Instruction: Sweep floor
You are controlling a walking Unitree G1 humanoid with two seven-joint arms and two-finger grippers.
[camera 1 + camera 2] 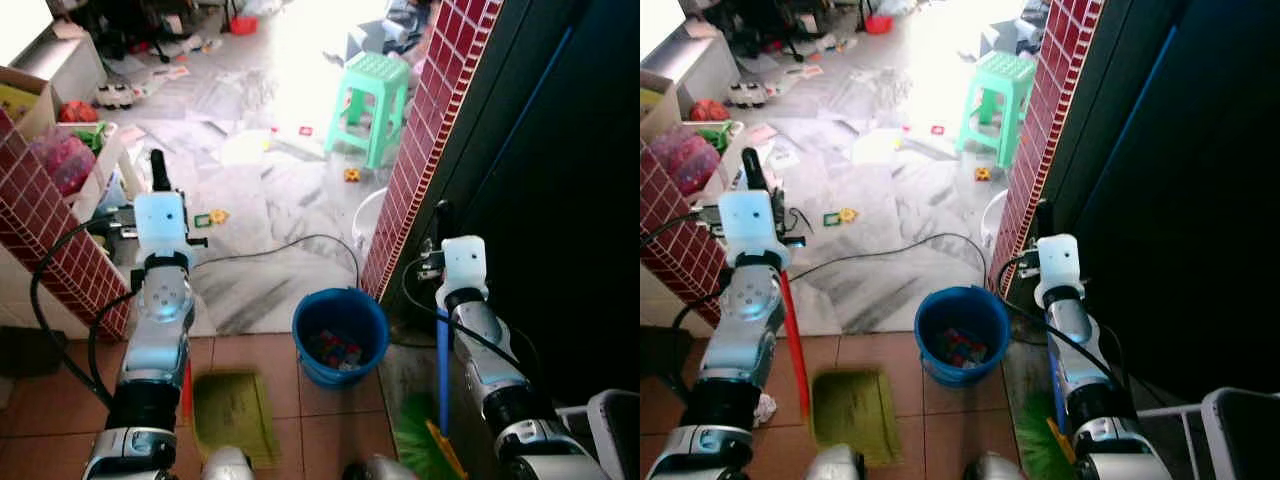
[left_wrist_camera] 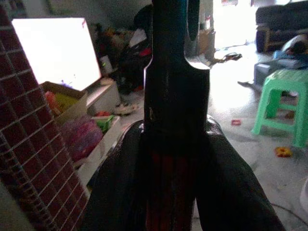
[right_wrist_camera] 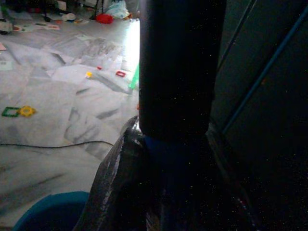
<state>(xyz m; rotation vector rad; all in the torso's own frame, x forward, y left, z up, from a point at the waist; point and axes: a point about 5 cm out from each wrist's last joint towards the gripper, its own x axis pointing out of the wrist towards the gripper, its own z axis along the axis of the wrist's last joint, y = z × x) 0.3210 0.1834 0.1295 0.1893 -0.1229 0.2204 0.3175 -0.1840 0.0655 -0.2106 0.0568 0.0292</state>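
My left gripper (image 1: 158, 198) is shut on the black grip of a red-handled dustpan; its red handle (image 1: 791, 335) runs down to the green pan (image 1: 235, 415) lying on the brown tiles by my feet. In the left wrist view the two fingers (image 2: 115, 192) clamp the handle (image 2: 174, 110). My right gripper (image 1: 442, 238) is shut on a broom's blue handle (image 1: 442, 370), whose green bristles (image 1: 415, 440) rest on the floor beside the brick pillar. Small toys (image 1: 210, 217) lie scattered over the marble floor ahead.
A blue bucket (image 1: 372, 322) with toy pieces stands between the arms. A red brick pillar (image 1: 420, 150) and dark door are right, a tall red-tiled pillar (image 1: 50, 235) left. Ahead are a green stool (image 1: 372, 100), a black cable (image 1: 290, 243), and toy boxes (image 1: 70, 150).
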